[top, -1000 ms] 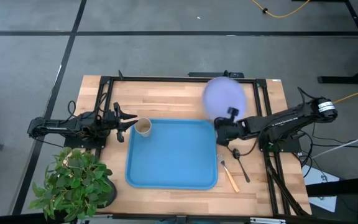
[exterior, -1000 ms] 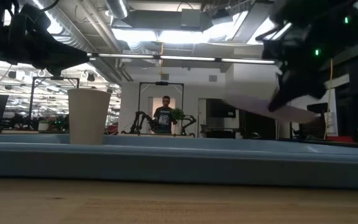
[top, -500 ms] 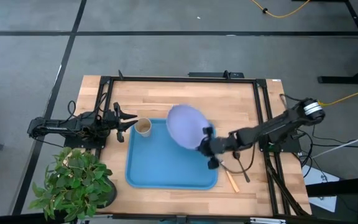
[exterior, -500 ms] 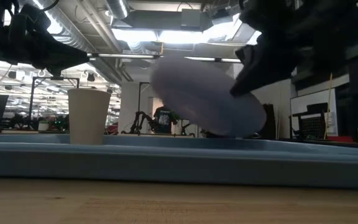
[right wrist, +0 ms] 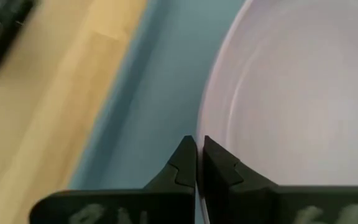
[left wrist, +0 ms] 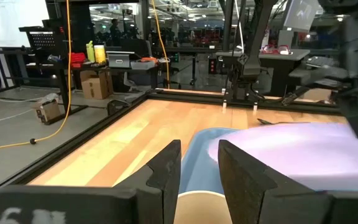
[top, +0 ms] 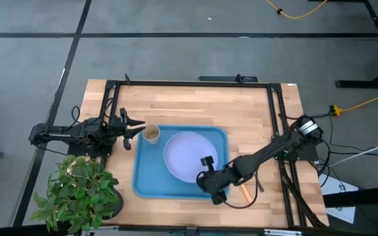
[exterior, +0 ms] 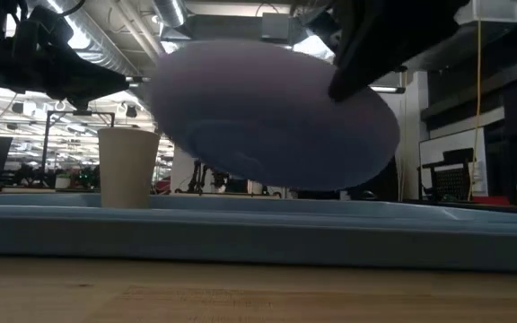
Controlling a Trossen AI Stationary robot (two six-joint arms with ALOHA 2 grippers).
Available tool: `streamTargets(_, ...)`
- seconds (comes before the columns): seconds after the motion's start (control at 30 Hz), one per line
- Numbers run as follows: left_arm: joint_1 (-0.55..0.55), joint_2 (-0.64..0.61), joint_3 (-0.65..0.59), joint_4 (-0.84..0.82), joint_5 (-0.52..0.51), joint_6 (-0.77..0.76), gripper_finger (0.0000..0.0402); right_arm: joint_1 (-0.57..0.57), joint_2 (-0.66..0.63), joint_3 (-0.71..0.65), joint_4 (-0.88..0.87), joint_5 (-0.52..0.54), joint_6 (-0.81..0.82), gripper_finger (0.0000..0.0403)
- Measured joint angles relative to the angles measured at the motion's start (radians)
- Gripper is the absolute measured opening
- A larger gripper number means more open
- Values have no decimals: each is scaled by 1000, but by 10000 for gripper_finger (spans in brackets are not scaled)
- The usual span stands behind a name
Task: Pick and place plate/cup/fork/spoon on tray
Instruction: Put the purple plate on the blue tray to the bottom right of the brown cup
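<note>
the right gripper [top: 209, 172] pinches the plate [top: 190, 155] by its rim, tilted above the tray [top: 144, 185]. released this high, it could clatter or slide toward the cup [top: 151, 134]. the left gripper [top: 135, 128] waits with jaws spread beside the cup.

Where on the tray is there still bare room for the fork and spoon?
A bare strip of the tray runs along its left side, below the cup. The middle and right are crowded: the right gripper holds the plate over them.

Potted plant [top: 77, 193] at table [top: 195, 101] corner
</note>
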Motion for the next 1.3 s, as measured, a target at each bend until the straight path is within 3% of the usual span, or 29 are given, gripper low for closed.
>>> streamTargets(0.2, 0, 0, 0, 0, 0, 0, 101, -16, 72, 9, 89, -75, 7, 7)
streamTargets(0.4, 0, 0, 0, 0, 0, 0, 101, -16, 85, 9, 111, -86, 44, 8)
streamTargets(0.67, 0, 0, 0, 0, 0, 0, 101, -16, 85, 10, 91, -111, 108, 56)
streamTargets(1.07, 0, 0, 0, 0, 0, 0, 101, -17, 85, 10, 102, -115, 58, 57)
streamTargets(1.2, 0, 0, 0, 0, 0, 0, 101, -16, 71, 10, 36, -69, 117, 57)
streamTargets(1.3, 0, 0, 0, 0, 0, 0, 101, 0, 46, 10, -29, 23, 190, 58)
